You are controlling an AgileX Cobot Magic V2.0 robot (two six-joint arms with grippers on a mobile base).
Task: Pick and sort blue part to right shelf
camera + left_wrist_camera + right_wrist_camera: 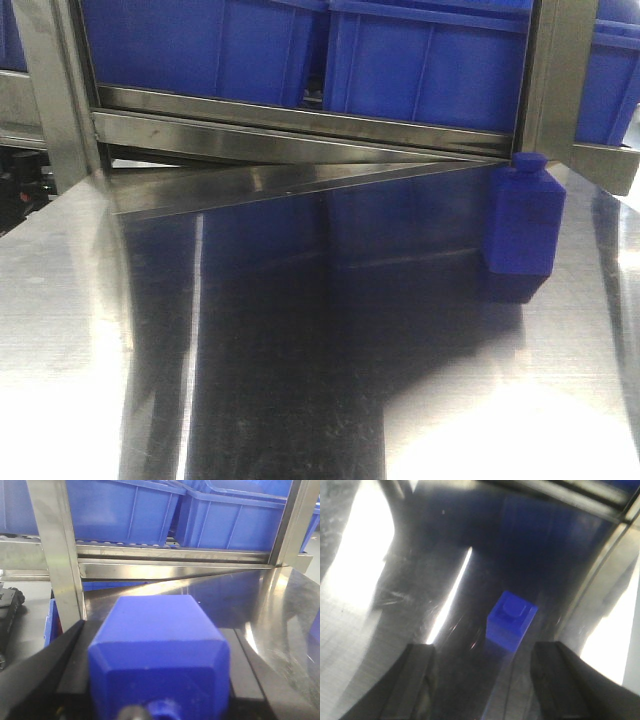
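two blue crates behind rail; blue part beside post.

crates cropped at top, blue part blurry, R fingers cropped

Bare steel tabletop leaves wide room in front. The blue part stands just beside the rack post, with the front rail and blue crates behind.
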